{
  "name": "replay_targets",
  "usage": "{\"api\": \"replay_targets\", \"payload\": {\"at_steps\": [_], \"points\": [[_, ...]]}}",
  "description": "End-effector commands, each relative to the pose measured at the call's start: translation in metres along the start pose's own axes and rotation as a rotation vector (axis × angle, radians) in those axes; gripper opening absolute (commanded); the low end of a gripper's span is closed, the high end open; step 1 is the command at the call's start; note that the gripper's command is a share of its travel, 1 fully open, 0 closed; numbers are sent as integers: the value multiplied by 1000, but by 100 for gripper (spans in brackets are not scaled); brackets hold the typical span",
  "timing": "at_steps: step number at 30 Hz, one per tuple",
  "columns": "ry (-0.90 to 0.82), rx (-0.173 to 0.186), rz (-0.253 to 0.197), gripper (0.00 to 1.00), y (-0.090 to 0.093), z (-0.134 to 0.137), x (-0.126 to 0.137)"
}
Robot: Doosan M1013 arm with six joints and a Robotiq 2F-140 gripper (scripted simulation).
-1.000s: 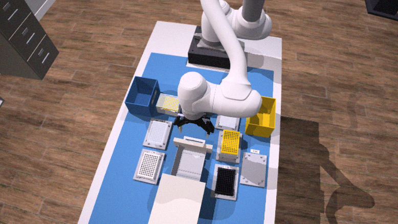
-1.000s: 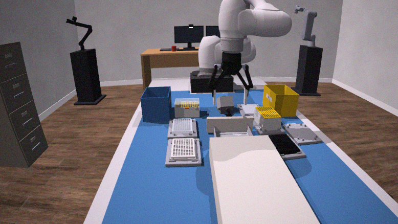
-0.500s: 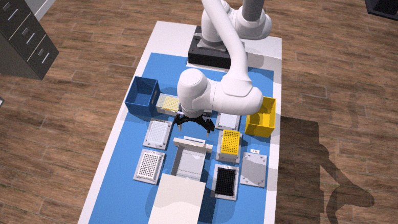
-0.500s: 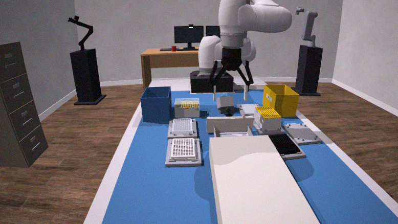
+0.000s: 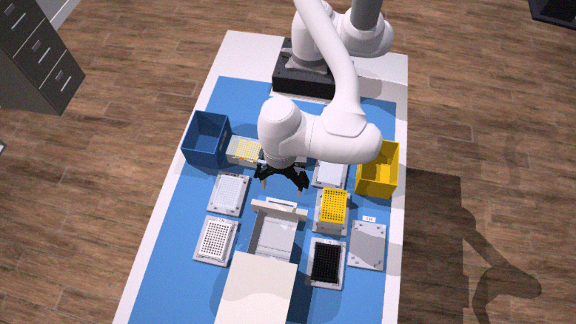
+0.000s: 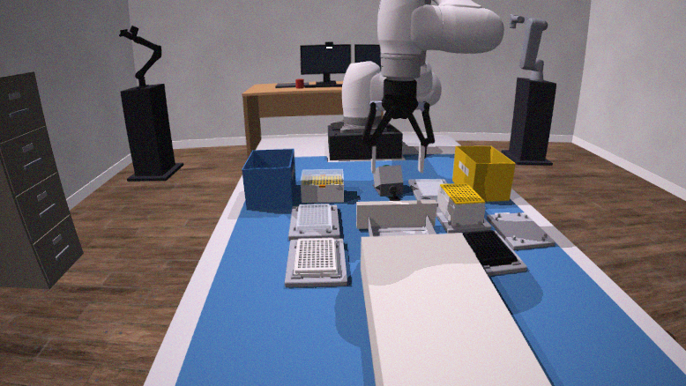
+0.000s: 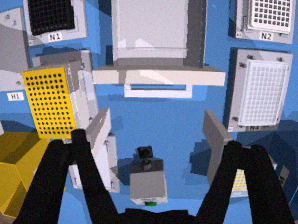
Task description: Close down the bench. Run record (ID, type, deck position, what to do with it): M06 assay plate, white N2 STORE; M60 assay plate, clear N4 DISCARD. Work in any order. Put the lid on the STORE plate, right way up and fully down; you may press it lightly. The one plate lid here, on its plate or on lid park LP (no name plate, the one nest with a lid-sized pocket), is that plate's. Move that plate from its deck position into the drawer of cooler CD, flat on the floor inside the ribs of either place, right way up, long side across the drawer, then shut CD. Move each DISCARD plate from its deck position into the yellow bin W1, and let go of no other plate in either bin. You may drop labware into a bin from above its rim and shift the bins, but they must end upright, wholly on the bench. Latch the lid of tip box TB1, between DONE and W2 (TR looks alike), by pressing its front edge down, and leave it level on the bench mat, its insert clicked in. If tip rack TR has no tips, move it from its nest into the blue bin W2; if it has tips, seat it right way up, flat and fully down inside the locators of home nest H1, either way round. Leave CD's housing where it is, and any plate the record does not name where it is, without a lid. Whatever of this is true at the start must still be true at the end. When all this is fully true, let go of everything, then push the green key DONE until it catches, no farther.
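My gripper (image 5: pixel 280 186) is open and empty. It hangs above the small grey DONE key unit (image 6: pixel 387 178), which also shows in the wrist view (image 7: pixel 148 183) between my fingers. The white plate (image 5: pixel 216 240) sits uncovered in nest N2. The clear plate (image 5: pixel 227 193) sits in N4. The plate lid (image 5: pixel 330 174) lies on the lid park. Cooler CD's drawer (image 5: pixel 274 231) stands open and empty in front of its housing (image 5: pixel 258 288). Tip box TB1 (image 5: pixel 243 149) has a clear lid over yellow tips. Tip rack TR (image 5: pixel 333 205) shows a yellow top with holes.
The blue bin W2 (image 5: pixel 205 138) stands left of TB1. The yellow bin W1 (image 5: pixel 378 169) stands at the right. A black plate (image 5: pixel 326 261) sits in nest N1. Home nest H1 (image 5: pixel 366 244) holds nothing. The arm's base (image 5: pixel 304 78) is at the far end.
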State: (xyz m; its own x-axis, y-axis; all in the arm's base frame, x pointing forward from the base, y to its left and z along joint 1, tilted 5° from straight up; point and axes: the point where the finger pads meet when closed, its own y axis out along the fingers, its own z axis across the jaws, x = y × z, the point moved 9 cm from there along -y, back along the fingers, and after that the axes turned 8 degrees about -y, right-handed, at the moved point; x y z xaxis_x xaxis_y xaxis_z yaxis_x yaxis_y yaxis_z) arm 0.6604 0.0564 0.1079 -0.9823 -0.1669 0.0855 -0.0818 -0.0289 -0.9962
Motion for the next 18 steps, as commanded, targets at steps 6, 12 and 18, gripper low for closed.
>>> {"api": "replay_targets", "payload": {"at_steps": [6,12,18], "points": [[8,0,0,66,-1,-18,17],[8,0,0,66,-2,-35,33],[8,0,0,66,-3,-53,50]]}}
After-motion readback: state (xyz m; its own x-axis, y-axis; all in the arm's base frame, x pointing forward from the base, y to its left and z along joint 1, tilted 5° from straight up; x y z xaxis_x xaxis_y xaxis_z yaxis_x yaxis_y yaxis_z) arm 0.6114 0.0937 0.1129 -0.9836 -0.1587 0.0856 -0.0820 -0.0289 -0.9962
